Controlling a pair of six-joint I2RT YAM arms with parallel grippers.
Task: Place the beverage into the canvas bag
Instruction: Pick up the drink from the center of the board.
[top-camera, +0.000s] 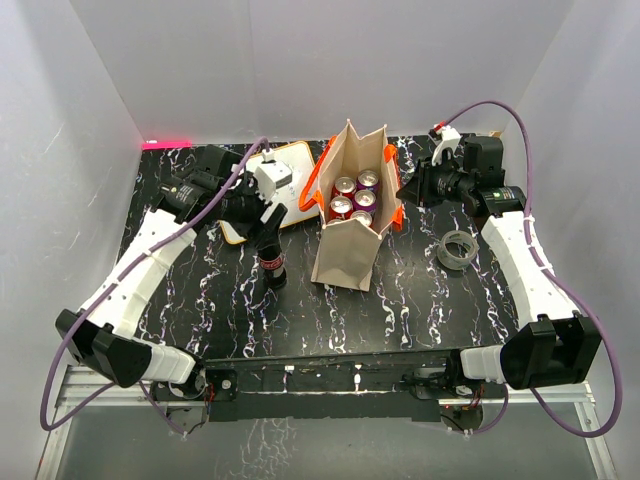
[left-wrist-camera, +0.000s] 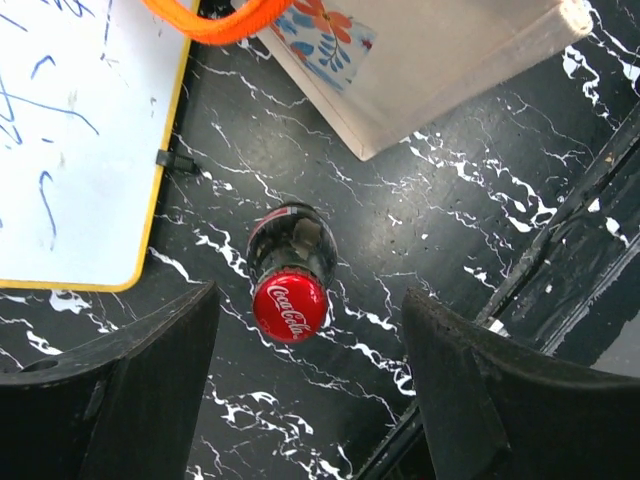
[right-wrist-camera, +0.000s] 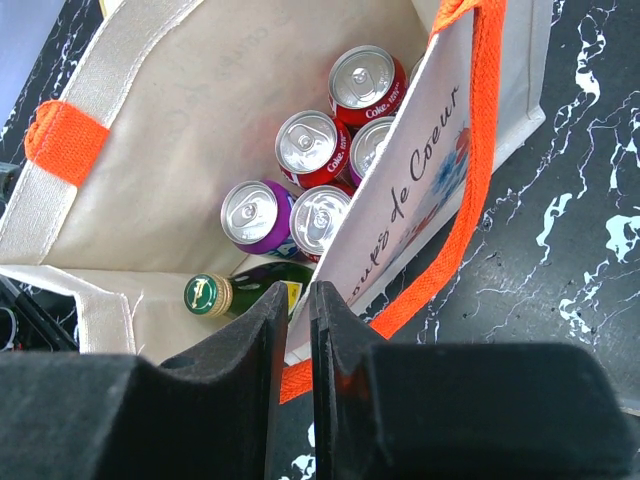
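One board (left-wrist-camera: 80, 150) lies far left. Beside it, the left gripper (left-wrist-camera: 310, 310) hangs wide open and empty over the upright bottle (left-wrist-camera: 290, 270), which stands just left of the bag (top-camera: 345, 250), outside it. Cans (right-wrist-camera: 310, 150) sit inside. The right gripper (right-wrist-camera: 312, 300), nearly closed, pinches the bag's rim. Tape (top-camera: 458, 250) lies farther right.

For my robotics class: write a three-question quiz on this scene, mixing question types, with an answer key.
1. True or false: the Coca-Cola bottle is already inside the canvas bag.
2. The left tool is: A open; B shut on the bottle; C shut on the bag.
3. Fill in: the bag's handles are ____.
Key: 1 false; 2 A; 3 orange.
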